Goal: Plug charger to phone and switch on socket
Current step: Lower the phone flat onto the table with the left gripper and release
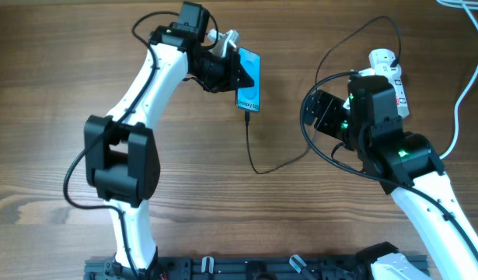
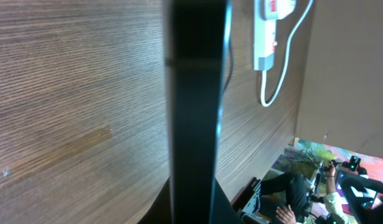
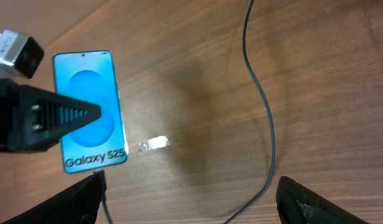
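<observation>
Socket (image 1: 399,85) lies well right of the phone (image 1: 252,85), lengthwise parallel to it; wide-spread right gripper (image 1: 312,110) sits nearer than left gripper (image 1: 237,74), which clamps the phone.

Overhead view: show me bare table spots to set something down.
Bare table: the wide stretch left of the left arm; the patch below the cable, between both arms. Crowded: the phone at the left gripper, and the power strip beside the right gripper.

We see a robotics lab: left arm (image 1: 137,101) and right arm (image 1: 425,183) mounted at a wood-grain counter (image 1: 52,47), cluttered gear (image 2: 322,180) beyond its edge.
</observation>
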You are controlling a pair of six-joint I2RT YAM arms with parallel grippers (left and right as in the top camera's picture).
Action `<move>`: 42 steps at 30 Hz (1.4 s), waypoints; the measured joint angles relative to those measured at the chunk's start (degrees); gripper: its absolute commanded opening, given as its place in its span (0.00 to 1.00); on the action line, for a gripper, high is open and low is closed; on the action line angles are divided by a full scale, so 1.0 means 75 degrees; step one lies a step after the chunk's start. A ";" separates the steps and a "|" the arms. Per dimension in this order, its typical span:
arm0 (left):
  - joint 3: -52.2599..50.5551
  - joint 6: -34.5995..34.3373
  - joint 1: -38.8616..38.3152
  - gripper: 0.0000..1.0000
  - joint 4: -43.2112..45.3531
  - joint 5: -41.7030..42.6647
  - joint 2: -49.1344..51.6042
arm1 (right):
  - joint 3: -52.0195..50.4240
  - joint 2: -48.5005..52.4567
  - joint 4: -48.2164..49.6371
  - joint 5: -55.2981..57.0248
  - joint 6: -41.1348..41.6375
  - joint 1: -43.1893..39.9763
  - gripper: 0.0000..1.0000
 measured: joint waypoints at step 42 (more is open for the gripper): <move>0.0029 -0.0863 -0.0956 0.35 0.1594 -0.1189 0.2022 | 0.0000 0.0160 -0.0388 0.0597 -0.0061 0.0000 0.96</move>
